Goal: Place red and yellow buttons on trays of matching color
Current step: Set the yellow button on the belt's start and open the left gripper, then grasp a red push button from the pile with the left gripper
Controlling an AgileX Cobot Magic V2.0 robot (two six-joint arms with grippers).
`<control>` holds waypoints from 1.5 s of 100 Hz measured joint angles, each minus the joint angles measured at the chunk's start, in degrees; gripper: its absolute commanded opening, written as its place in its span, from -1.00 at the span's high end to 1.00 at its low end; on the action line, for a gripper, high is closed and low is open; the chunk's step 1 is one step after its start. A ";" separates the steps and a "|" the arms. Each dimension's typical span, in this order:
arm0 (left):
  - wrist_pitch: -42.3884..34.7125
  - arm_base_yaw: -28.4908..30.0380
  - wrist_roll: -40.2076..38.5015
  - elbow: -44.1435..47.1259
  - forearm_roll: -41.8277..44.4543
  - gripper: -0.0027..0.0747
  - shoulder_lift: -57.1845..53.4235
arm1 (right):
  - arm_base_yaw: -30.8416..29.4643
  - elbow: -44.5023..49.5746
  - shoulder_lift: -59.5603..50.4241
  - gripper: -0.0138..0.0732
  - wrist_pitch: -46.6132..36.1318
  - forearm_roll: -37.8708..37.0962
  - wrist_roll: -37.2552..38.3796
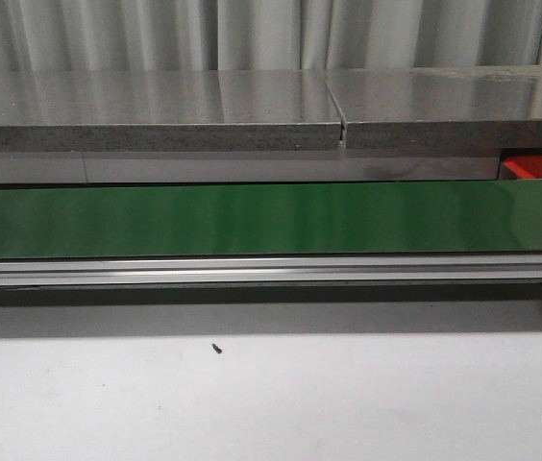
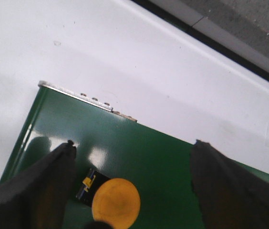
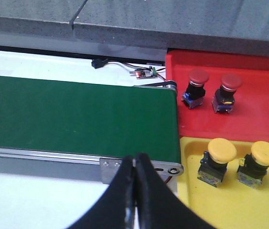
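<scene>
Yellow mushroom-cap push button (image 2: 116, 203), sitting between the wide-open left gripper (image 2: 134, 191) fingers on the green belt (image 2: 163, 162), is looking light, rigid, best pinched across its black body, while the right gripper (image 3: 135, 176) is hovering closed, empty.

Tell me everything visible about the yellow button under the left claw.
The yellow button has a round, matte orange-yellow mushroom cap over a dark body with a small yellow-marked part at its side. It lies on the glossy green belt near the belt's end, between the open fingers of the left claw, touching neither. Its lower edge is cropped.
</scene>
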 measured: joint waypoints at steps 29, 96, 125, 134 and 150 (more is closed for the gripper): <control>1.49 6.28 0.13 -0.77 4.17 -0.35 0.24 | 0.00 0.00 0.00 0.95 0.00 0.00 0.00; 4.67 13.92 0.13 -0.77 18.04 -0.35 10.56 | 0.00 0.00 0.00 0.95 0.00 0.00 0.00; 4.35 15.45 0.13 -0.77 21.83 -0.35 12.69 | 0.00 0.00 0.00 0.95 0.00 0.00 0.00; 4.01 15.83 0.13 -0.77 21.99 -0.35 14.12 | 0.00 0.00 0.00 0.95 0.00 0.00 0.00; 1.15 15.96 0.13 -0.77 21.79 -0.35 16.28 | 0.00 0.00 0.00 0.95 0.00 0.00 0.00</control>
